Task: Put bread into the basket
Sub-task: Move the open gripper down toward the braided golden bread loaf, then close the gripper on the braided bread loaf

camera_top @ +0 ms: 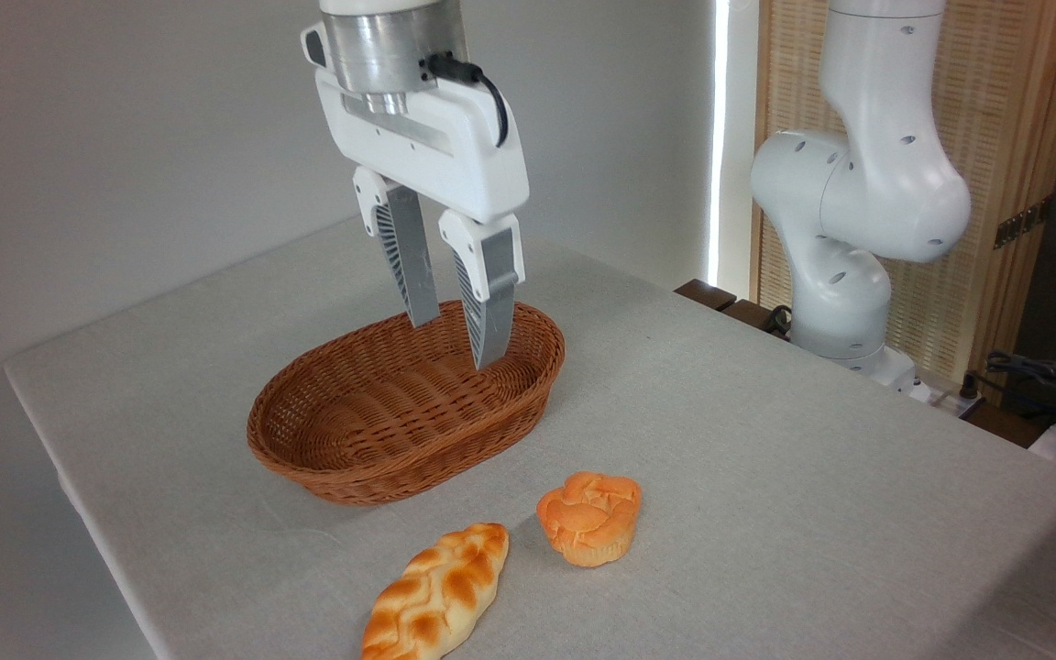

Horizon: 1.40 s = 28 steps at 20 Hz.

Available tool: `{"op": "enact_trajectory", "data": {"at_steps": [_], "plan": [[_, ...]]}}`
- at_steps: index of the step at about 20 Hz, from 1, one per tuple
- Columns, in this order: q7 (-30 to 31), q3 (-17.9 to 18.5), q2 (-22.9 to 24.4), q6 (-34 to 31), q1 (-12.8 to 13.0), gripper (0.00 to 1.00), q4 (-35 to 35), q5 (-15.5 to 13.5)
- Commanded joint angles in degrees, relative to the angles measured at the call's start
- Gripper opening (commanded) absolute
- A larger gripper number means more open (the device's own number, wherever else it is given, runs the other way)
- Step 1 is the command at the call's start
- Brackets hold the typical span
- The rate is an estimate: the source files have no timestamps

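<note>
no readable text, labels, brands, numbers or signs on anything in view

A robotics lab or test room set up for demonstrations. A white Franka robot arm [858, 211] is mounted just beyond the far right edge of a table [766, 477] covered in plain grey cloth. Behind stand a bare grey wall [125, 137] and a slatted wooden screen [1014, 137]. Loose cables and equipment [1050, 385] lie past the table's right corner.
</note>
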State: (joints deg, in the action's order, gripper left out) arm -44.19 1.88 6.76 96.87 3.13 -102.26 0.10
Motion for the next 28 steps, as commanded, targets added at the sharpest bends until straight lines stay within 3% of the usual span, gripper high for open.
{"op": "enact_trajectory", "data": {"at_steps": [1, 5, 8, 14, 22, 25, 26, 28], "plan": [[0.33, 0.67, 0.89, 7.44, 0.3, 1.0, -6.1, 3.93], [0.68, 3.65, -1.04, 17.89, 0.21, 1.0, -10.24, 4.03], [2.17, 4.71, -4.73, 21.77, 0.21, 1.0, -10.33, 3.59], [13.94, 4.19, -12.64, 30.91, 0.39, 1.0, -10.33, 3.24], [14.83, 3.84, -15.81, 32.59, 0.39, 1.0, -10.51, 7.28], [14.57, 3.13, -16.43, 32.51, 0.39, 0.53, -10.51, 7.19], [14.4, 3.13, -16.34, 32.51, 0.39, 0.45, -10.51, 7.19], [14.31, 3.13, -16.43, 32.42, 0.39, 0.43, -10.51, 7.19]]}}
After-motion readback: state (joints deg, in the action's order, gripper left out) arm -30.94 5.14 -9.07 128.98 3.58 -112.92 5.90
